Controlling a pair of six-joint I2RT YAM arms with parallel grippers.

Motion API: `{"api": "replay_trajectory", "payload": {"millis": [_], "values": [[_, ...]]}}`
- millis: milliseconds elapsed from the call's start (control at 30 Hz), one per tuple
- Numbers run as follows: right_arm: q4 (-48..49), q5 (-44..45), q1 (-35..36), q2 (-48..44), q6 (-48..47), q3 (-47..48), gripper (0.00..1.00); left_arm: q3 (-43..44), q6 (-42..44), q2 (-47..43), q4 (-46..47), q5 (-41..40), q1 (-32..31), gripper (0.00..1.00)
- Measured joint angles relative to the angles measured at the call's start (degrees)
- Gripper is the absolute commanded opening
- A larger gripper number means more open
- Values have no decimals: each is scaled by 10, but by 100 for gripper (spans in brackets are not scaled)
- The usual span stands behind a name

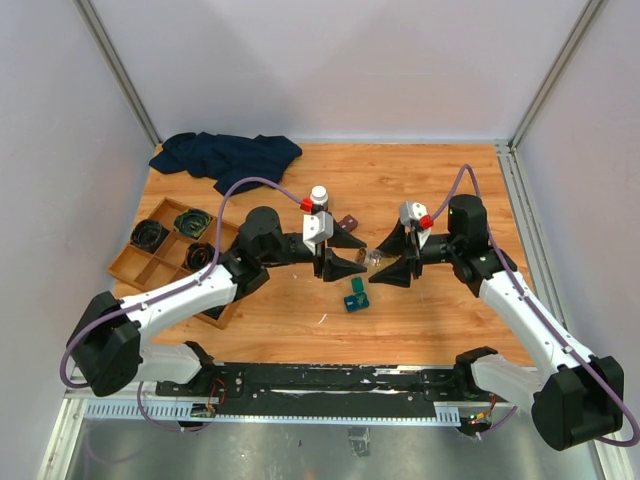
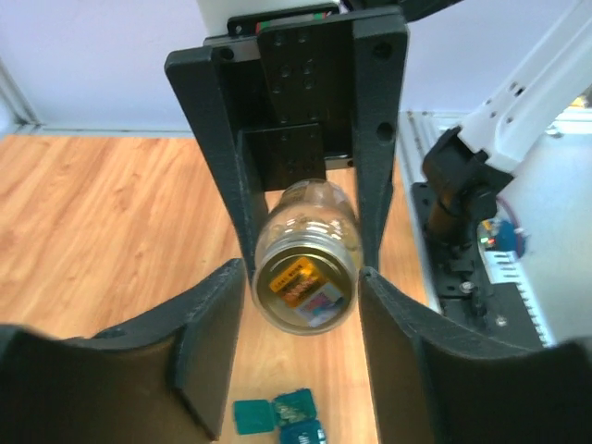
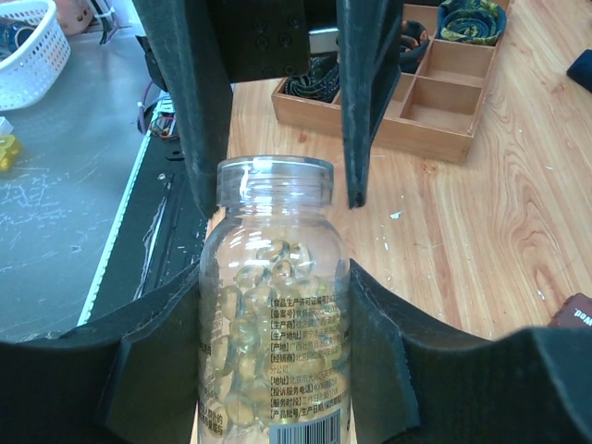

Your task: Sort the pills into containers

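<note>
Table point(image 1: 450, 190); pill bottle point(image 3: 273, 305) between right gripper's point(image 1: 388, 257) fingers point(image 3: 393, 361).

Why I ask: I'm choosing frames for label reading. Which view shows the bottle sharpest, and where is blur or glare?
Right wrist view: bottle crisp, label print resolved, slight sheen on its rim. Left wrist view: bottle softer, seen end-on; left end effector fingers blurred. Top view: even light, faint shadows, bottle too small.

My right wrist view cuts the pill bottle point(image 3: 273, 305) at its base; its label print point(image 3: 298, 356) is large enough to read.
</note>
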Motion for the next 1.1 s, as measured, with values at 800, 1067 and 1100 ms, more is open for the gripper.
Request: {"api": "replay_trajectory", "payload": {"millis": [800, 1067, 1100], "values": [[17, -1, 0, 0, 2, 1, 1, -119, -407, -163, 10, -352, -65, 82], [17, -1, 0, 0, 2, 1, 1, -76, -413, -146, -79, -470, -111, 82], [17, -1, 0, 0, 2, 1, 1, -72, -412, -141, -81, -474, -113, 82]]}}
